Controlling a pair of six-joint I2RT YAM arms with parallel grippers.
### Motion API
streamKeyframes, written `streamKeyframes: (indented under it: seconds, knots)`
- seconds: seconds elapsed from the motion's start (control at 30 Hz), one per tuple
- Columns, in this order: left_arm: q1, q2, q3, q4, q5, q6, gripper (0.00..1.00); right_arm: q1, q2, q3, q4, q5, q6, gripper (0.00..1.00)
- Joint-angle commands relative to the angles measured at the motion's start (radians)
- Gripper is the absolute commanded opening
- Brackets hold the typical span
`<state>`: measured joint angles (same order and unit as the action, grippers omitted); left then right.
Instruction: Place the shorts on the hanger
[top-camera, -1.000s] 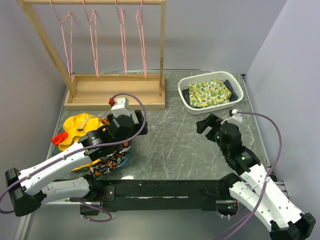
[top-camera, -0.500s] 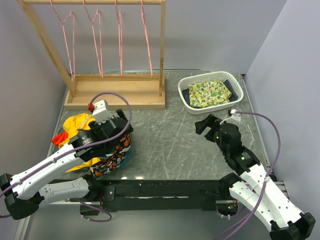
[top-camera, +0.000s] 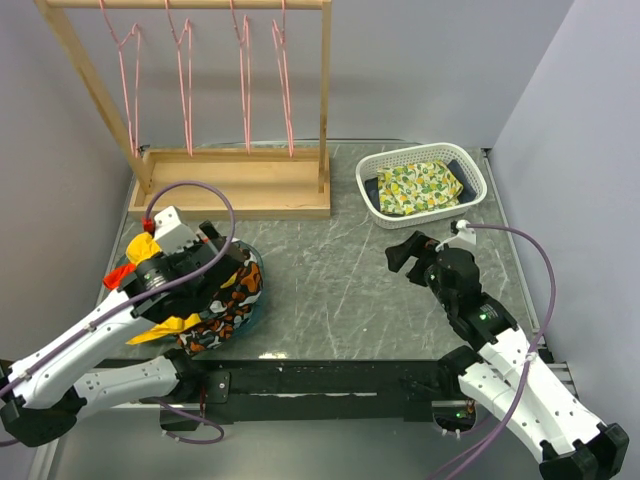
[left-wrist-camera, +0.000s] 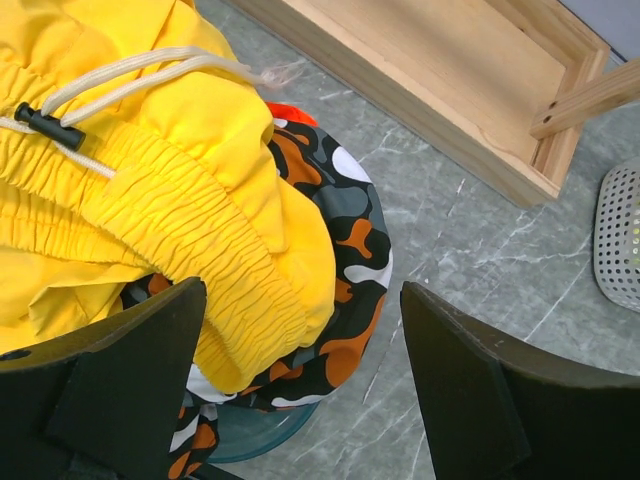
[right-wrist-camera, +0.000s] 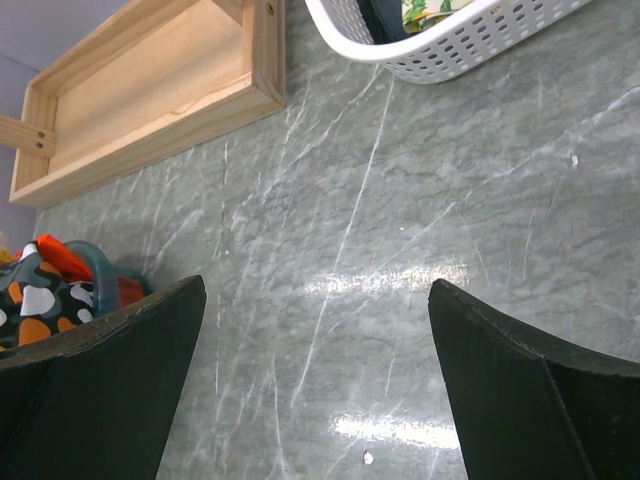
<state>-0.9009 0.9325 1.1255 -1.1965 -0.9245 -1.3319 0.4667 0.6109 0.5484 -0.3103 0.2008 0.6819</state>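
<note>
The shorts (left-wrist-camera: 150, 180) are bright yellow and bunched. Their gathered waistband is folded over, and a cream drawstring (left-wrist-camera: 130, 65) with a black toggle (left-wrist-camera: 40, 125) lies across them. They sit on top of the black-orange-white patterned garment (left-wrist-camera: 340, 230) at the near left of the table (top-camera: 330, 280).

My left gripper (left-wrist-camera: 300, 330) hangs over them with its jaws spread wide, holding nothing. A second ago it was off the pile's right edge, and it has since swung left over the heap. The right gripper (right-wrist-camera: 315, 300) has barely moved. It is spread wide too, over bare table.

From above, the left arm hides most of the shorts (top-camera: 143, 248). Only the left wrist view shows the waistband and cord. The pink hangers (top-camera: 185, 70) on the wooden rack (top-camera: 230, 185) show only from above.
</note>
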Motion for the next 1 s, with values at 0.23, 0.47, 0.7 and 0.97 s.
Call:
streamKeyframes:
  seconds: [0.23, 0.47, 0.7, 0.97]
  knots:
    - [0.003, -0.037, -0.061, 0.026, 0.058, 0.0, 0.83, -0.003, 0.009, -0.025, 0.06, -0.014, -0.008, 1.0]
    - [0.003, -0.049, -0.059, 0.002, 0.072, -0.02, 0.82, -0.003, 0.016, -0.042, 0.068, -0.015, -0.004, 1.0]
    - [0.005, -0.092, -0.052, -0.011, 0.105, 0.04, 0.84, -0.003, 0.021, -0.047, 0.076, -0.015, -0.002, 1.0]
    - [0.003, -0.124, -0.115, 0.029, 0.135, 0.04, 0.83, -0.002, 0.036, -0.053, 0.089, -0.029, 0.01, 1.0]
